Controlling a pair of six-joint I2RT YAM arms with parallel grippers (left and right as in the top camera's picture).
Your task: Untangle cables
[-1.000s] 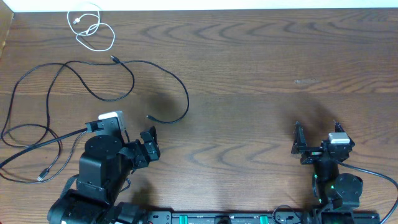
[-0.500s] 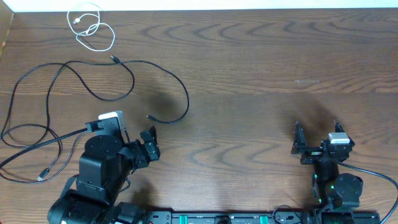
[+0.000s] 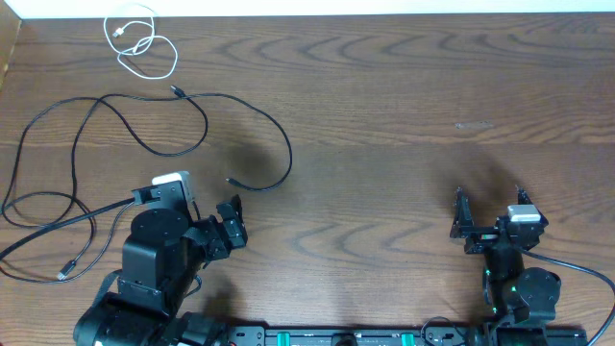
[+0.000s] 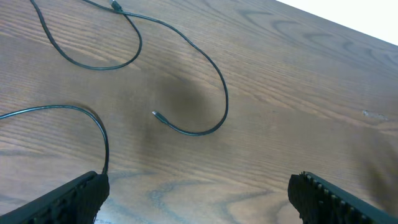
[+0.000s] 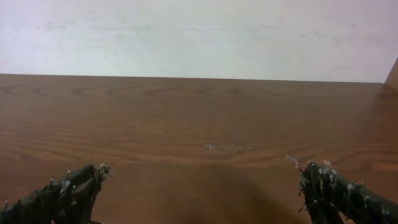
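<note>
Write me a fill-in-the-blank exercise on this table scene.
1. The short coiled cable near the far corner is ____ in colour.
2. The long black cables all lie on the ____ half of the table.
3. The left claw and the right claw both stand ____, with nothing between their fingers.

Missing words: white; left; open.

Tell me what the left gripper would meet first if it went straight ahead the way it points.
Probably the black cable, its hooked end and plug lying ahead of the left gripper; depth is uncertain.
</note>
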